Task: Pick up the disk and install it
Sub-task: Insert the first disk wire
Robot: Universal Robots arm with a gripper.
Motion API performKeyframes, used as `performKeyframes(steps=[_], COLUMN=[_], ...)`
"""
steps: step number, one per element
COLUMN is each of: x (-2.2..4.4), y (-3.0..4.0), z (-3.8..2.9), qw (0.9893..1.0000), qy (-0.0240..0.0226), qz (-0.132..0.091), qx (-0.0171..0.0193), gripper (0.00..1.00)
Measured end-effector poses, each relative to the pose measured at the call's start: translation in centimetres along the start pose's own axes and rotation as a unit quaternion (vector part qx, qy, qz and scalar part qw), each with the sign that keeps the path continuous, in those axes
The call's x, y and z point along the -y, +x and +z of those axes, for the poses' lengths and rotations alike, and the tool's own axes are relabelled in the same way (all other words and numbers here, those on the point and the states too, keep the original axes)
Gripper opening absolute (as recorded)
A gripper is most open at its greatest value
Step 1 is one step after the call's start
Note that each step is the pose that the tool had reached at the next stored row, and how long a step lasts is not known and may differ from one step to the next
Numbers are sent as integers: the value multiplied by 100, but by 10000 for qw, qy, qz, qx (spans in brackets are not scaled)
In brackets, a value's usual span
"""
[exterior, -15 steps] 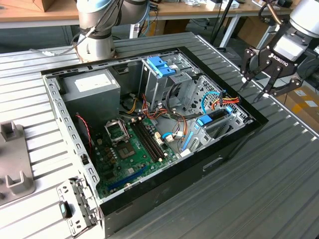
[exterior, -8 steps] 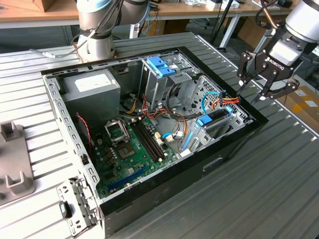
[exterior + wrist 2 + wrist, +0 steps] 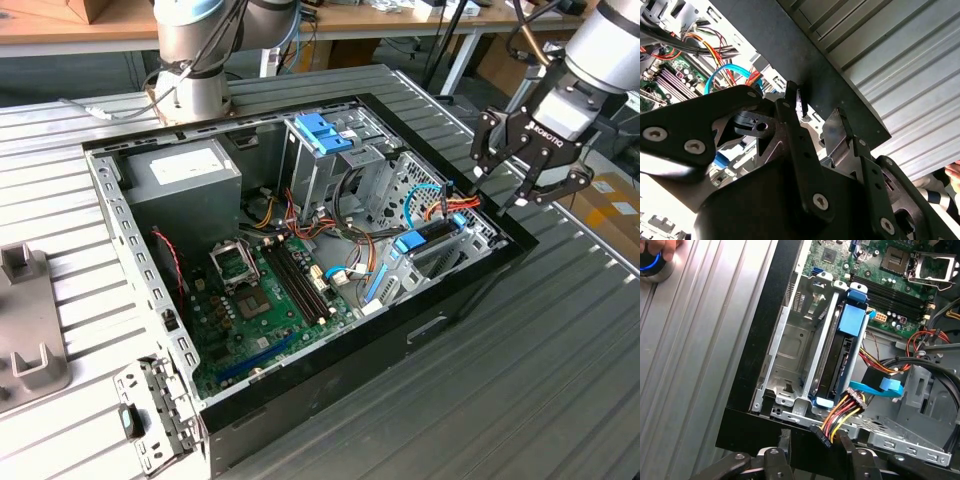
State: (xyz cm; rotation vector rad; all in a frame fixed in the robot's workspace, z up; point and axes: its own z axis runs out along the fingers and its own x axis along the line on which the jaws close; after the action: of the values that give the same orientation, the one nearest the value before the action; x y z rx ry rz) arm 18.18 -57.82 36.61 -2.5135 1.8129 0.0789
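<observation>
The disk (image 3: 846, 347), a flat grey metal drive with light-blue plastic rails, sits on its edge in the metal drive cage (image 3: 790, 347) of the open computer case (image 3: 470, 290). Its long side runs away from the black gripper (image 3: 520, 165), which hangs just above that corner, fingers (image 3: 790, 107) partly open and holding nothing.

ribbed matt metal table (image 3: 560, 340), glossy plastic rails (image 3: 854, 320).

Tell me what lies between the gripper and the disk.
In the first wrist view: the computer case's black wall, the grey metal cage rim and a red-yellow-black cable bundle, between the gripper and the blue-railed disk.
</observation>
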Motion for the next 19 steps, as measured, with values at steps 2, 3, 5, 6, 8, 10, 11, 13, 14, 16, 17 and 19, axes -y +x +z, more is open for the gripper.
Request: performKeyframes(steps=[2, 3, 5, 6, 8, 10, 11, 13, 14, 16, 17, 19], x=[-1, -1, -1, -1, -1, -1, -1, -5, -8, -15, -20, -33], y=[0, 1, 0, 0, 0, -1, 0, 0, 0, 1, 6, 25], z=[10, 10, 10, 10, 2, -2, -2, 2, 5, 8, 9, 10], qw=[10000, 10000, 10000, 10000, 10000, 10000, 10000, 10000, 9999, 9999, 9999, 9999], qy=[0, 0, 0, 0, 3, 9, 12, 22, 27, 34, 33, 32], qz=[-2, -4, -13, -20, -23, -24, -26, -33, -40, -69, -83, -104], qx=[1, 2, 3, 4, 16, 32, 43, 74, 91, 115, 117, 117], gripper=[48, 48, 48, 48, 48, 48, 48, 48, 48, 48, 48, 48])
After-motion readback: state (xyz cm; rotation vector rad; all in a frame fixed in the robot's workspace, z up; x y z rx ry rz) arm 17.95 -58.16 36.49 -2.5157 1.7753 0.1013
